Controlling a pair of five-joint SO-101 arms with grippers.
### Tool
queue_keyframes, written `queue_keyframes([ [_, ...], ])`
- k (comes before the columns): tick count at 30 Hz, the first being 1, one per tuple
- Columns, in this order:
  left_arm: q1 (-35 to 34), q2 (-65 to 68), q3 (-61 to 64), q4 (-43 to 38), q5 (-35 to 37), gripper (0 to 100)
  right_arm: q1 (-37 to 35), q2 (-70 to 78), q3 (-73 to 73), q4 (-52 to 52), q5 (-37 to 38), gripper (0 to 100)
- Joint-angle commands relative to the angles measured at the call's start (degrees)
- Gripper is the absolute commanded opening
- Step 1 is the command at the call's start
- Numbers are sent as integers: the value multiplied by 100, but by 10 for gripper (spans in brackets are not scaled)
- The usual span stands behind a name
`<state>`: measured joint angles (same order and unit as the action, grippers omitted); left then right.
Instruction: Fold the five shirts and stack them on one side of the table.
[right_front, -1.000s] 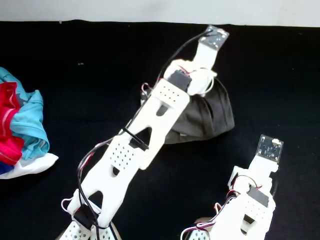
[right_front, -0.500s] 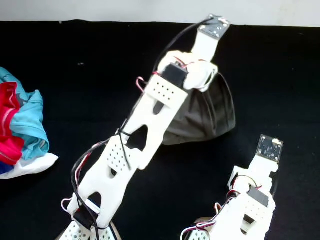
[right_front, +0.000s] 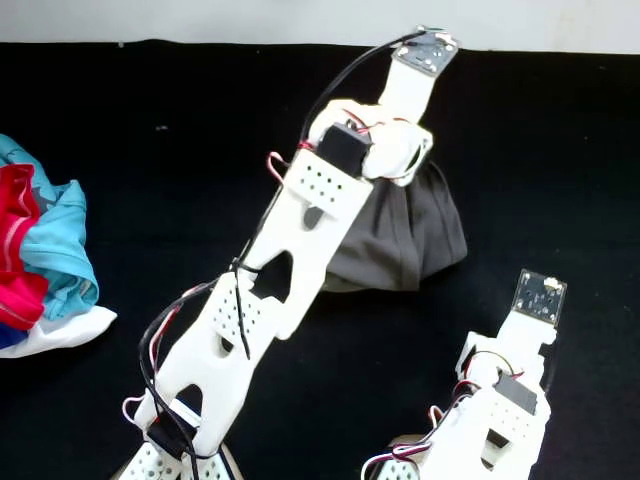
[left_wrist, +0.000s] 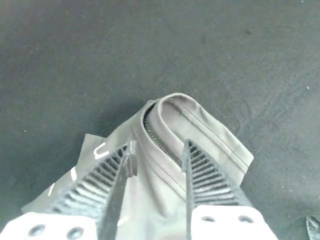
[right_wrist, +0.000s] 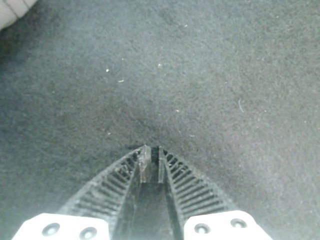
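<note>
Table (right_front: 150, 130): covered edge to edge in a black, felt-like surface, with a pale strip of wall behind its far edge.

Item 1: dark grey shirt (right_front: 410, 235), right of centre toward the far side. Its lower hem rests on the surface and spreads wide; the upper part lies low in loose folds.

Item 2: pile of shirts (right_front: 45, 260), at the left edge, well apart from item 1. A teal shirt (right_front: 65, 240) and a red shirt (right_front: 15, 250) lie crumpled on top, and a white shirt (right_front: 60, 328) lies beneath, touching the surface. A sliver of blue fabric (right_front: 8, 338) shows at the frame edge.
</note>
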<state>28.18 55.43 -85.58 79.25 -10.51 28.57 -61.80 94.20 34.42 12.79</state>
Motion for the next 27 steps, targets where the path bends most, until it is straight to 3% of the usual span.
queue_keyframes([
  [1,-338,-57,-224,431,18,158,-48,-4,22,-92,-18,55],
  [8,-1007,-189,-444,2207,26,158,-48,-4,22,-92,-18,55],
  [14,-1640,-629,-57,2277,53,158,-48,-4,22,-75,-18,55],
  [21,-1965,-2703,3301,2233,26,157,-277,-4,-40,453,0,55],
  [27,-2281,-4207,6176,1257,26,157,-875,-4,-207,1200,1055,55],
])
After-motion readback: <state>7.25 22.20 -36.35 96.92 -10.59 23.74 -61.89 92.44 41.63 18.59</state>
